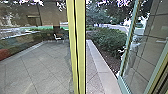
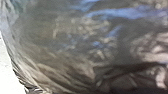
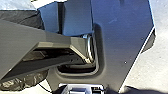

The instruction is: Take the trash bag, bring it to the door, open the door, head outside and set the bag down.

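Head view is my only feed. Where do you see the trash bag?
Observer: In the left wrist view. The bag is right up at the camera, dark and wrinkled, across most of the picture.
Operator: Anything of it from the right wrist?
Observer: Crinkled dark plastic, probably the same bag, beyond the robot's jointed bar.
Operator: And what's past the bag on the left wrist feed?
Observer: A bright, pale surface beyond its edge; I can't tell from that whether the bag touches it.
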### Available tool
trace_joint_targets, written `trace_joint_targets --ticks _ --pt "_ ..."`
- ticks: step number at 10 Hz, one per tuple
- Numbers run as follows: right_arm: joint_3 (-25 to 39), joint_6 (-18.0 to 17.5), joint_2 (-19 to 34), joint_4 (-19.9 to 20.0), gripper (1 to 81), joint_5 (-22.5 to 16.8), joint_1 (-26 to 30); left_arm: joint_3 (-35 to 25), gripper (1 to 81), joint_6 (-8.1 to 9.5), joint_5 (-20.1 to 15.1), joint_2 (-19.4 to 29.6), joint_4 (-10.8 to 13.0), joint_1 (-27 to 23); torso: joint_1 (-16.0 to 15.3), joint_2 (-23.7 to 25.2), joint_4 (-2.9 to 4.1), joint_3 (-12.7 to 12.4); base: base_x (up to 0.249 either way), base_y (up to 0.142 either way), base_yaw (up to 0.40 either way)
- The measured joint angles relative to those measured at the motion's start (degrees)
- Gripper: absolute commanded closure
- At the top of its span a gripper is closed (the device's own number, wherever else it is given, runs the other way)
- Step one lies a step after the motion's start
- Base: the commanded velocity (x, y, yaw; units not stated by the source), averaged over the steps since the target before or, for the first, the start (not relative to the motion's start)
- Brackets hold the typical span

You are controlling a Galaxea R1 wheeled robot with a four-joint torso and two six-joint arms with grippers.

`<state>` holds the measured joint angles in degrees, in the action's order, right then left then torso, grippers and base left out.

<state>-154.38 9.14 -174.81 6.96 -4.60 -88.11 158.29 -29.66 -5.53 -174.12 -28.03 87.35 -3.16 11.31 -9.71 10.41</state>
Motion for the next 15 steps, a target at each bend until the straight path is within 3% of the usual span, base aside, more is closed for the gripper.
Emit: trace_joint_targets --ticks 7,15 --pt "-0.5 -0.16 -0.68 0.0 1.0 0.2 -0.15 0.09 81.1 -0.05 0.06 -0.3 0.02 0.05 0.0 0.0 0.0 -0.02 0.0 -0.073 0.0" --pt "-1.0 -0.17 -0.77 -0.1 1.0 0.22 -0.8 -0.02 81.1 -0.05 0.17 -0.48 0.02 0.02 0.0 0.0 0.0 -0.02 0.0 -0.115 0.0"
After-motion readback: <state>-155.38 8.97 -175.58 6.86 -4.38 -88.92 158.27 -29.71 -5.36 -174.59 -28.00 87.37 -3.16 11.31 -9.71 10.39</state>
